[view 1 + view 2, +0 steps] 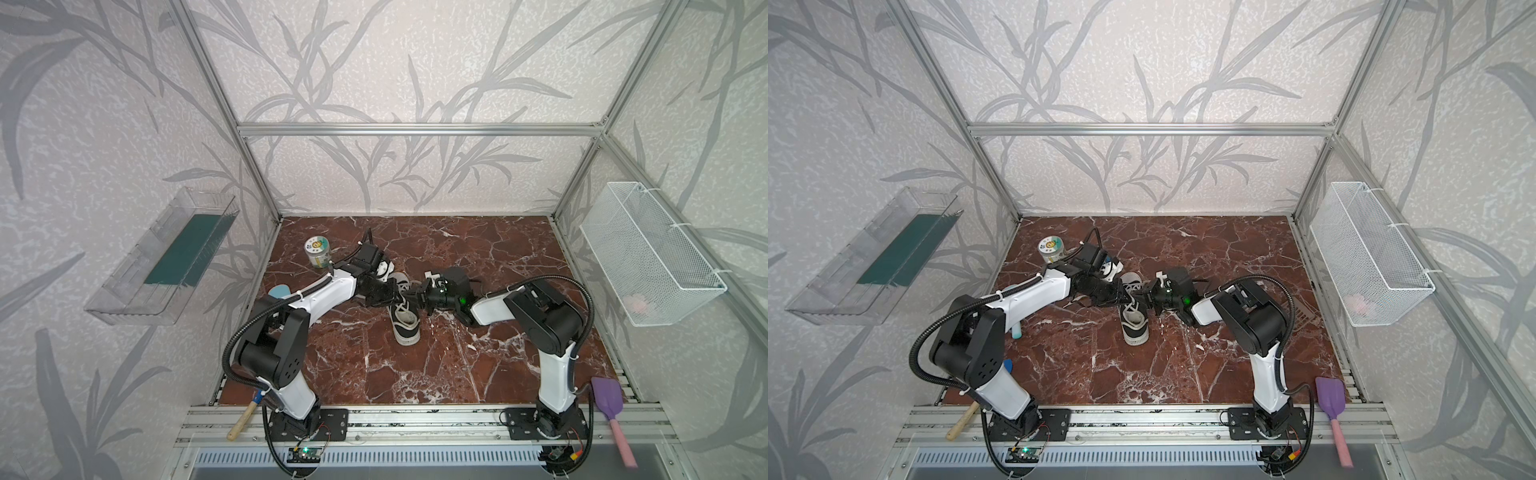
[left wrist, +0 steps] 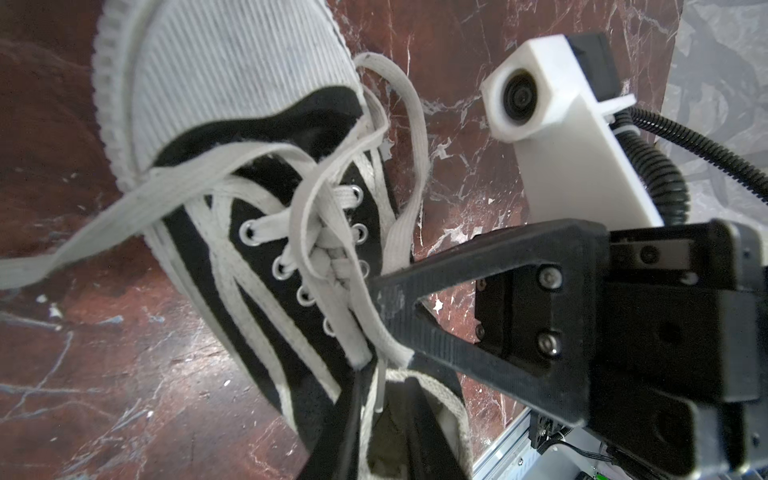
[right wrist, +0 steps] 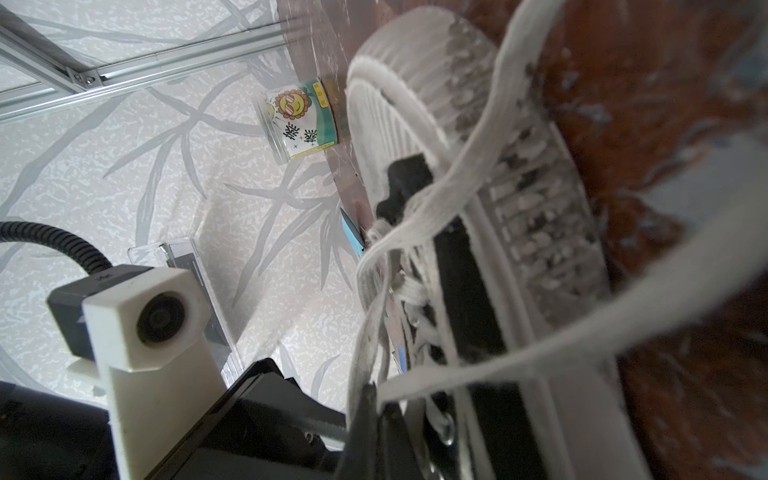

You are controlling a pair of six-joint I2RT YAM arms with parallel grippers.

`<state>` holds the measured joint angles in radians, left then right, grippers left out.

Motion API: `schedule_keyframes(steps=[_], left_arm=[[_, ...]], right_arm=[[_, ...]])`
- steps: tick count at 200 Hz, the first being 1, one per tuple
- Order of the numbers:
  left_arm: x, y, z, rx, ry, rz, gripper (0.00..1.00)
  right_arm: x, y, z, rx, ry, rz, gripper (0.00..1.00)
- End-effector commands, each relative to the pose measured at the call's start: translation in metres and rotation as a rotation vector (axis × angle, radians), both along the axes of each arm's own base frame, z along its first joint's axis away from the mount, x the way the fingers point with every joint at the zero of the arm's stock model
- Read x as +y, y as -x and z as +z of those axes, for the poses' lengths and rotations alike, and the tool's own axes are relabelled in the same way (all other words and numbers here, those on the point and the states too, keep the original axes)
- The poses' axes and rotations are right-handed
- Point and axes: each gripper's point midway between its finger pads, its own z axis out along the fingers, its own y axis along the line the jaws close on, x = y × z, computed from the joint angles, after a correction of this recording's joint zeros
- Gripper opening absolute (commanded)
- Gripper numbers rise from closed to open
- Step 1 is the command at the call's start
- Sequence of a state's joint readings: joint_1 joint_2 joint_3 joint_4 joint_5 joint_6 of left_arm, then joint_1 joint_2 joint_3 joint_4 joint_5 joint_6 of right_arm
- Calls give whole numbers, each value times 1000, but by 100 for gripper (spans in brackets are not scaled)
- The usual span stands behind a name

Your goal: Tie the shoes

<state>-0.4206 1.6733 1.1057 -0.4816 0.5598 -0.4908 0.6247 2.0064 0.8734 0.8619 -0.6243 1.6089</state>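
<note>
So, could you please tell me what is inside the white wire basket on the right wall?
Inside the wire basket, one small pink thing lies at the near end. The mesh wall in front blurs it, so what it is cannot be told.

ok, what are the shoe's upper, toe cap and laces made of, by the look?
upper: black canvas by the look, matte, fuzzy at the edges.
toe cap: likely white rubber, with moulded ribs, dull and grubby.
laces: flat woven textile, cotton or polyester unclear; the ribbed weave shows.
</note>
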Motion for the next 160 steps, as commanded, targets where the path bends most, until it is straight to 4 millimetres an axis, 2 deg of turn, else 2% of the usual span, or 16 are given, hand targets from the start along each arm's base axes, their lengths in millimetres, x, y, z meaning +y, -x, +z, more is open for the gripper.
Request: schedule_keyframes(steps=[1,65,160], left_arm=[[-3,3,6,-13,18,-5,22],[-6,3,5,-10,24,-4,20],[-1,6,-1,-4,4,3,5]], right_arm=[[2,4,2,-7,-18,15,0],[3,4,3,-8,-24,16,0],[2,5,2,-9,-27,13,0]])
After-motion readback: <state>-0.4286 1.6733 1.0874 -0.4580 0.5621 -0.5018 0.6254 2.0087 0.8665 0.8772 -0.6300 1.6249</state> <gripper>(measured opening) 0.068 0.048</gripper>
